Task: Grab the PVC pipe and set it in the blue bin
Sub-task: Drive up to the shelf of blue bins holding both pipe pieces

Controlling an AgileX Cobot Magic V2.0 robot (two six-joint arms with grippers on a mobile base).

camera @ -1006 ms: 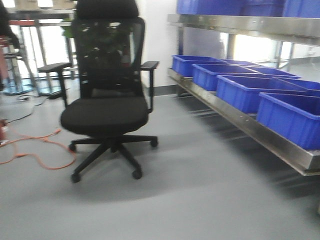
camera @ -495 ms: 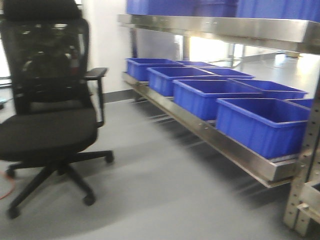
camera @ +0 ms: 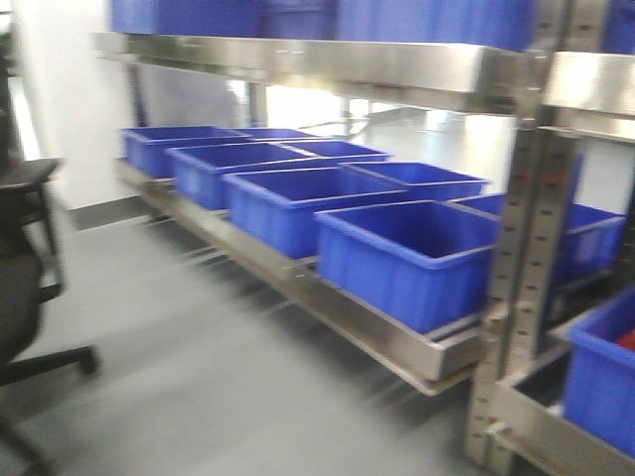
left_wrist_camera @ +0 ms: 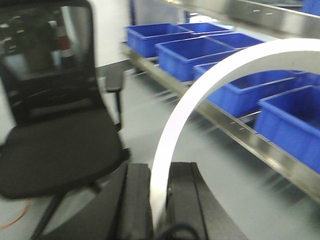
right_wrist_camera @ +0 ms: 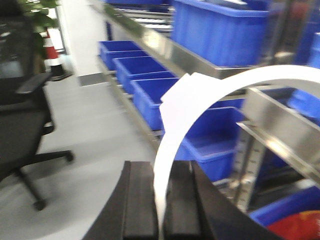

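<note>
Blue bins [camera: 402, 263] sat in a row on a low steel shelf [camera: 377, 337], with more on the rack above. The front view was blurred. A black chair [left_wrist_camera: 55, 155] stood at left on the grey floor [camera: 198, 377]. Left jaws were closed on a white arc [left_wrist_camera: 185, 105] wedged between the black fingers [left_wrist_camera: 137, 200], curving up and right. Right jaws were the same, gripping a white arc [right_wrist_camera: 172, 125]. Couldn't tell if the arc was the pipe. It was held well apart from the bins.
</note>
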